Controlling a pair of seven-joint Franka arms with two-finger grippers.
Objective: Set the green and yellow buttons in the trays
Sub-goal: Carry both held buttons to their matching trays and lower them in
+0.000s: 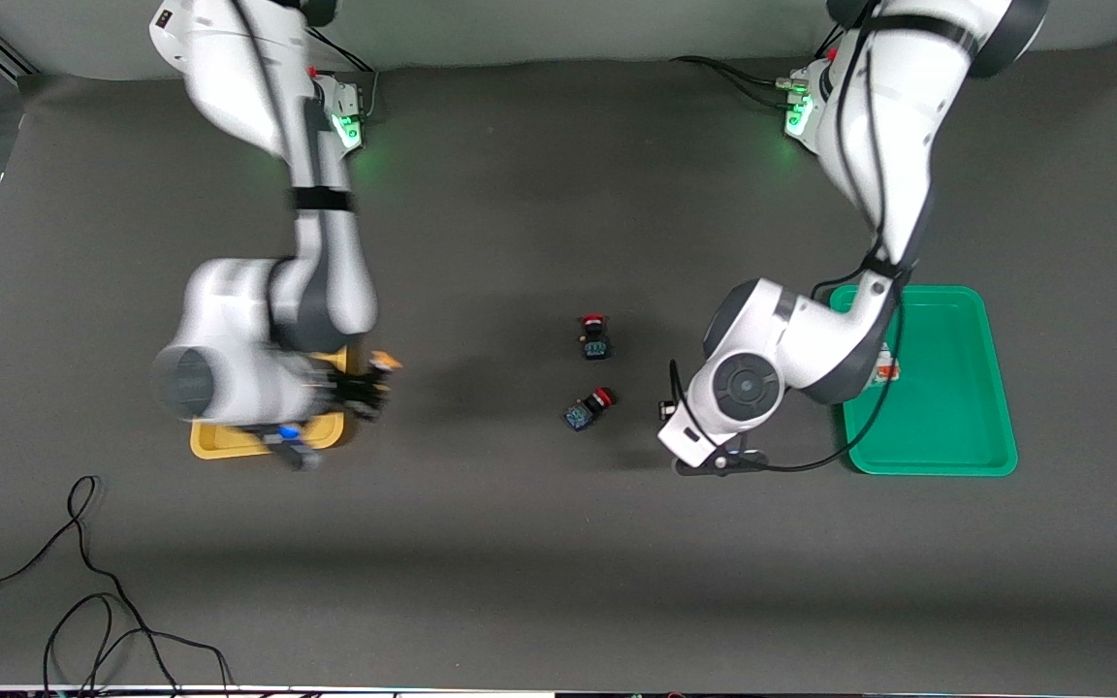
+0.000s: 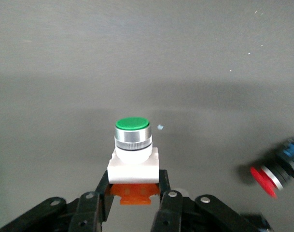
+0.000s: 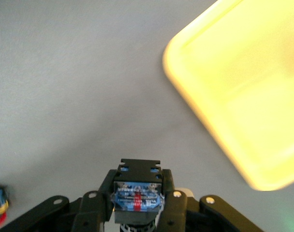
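Two red-capped switches (image 1: 595, 337) (image 1: 588, 409) lie mid-table on the grey mat (image 1: 539, 543); black cable (image 1: 83, 582) loops nearer the camera.

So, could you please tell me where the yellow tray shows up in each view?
Front view: yellow tray, mostly under the right arm, toward its end of the table.
Left wrist view: not in it.
Right wrist view: two rounded corners of it.
Shared landmark: the yellow-capped button in the right gripper, beside the tray.

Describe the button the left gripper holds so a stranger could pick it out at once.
Find the green tray; the left gripper beside it is shut on a green-capped button. It has a white body over an orange block; the red-capped buttons on the table are dark-bodied.
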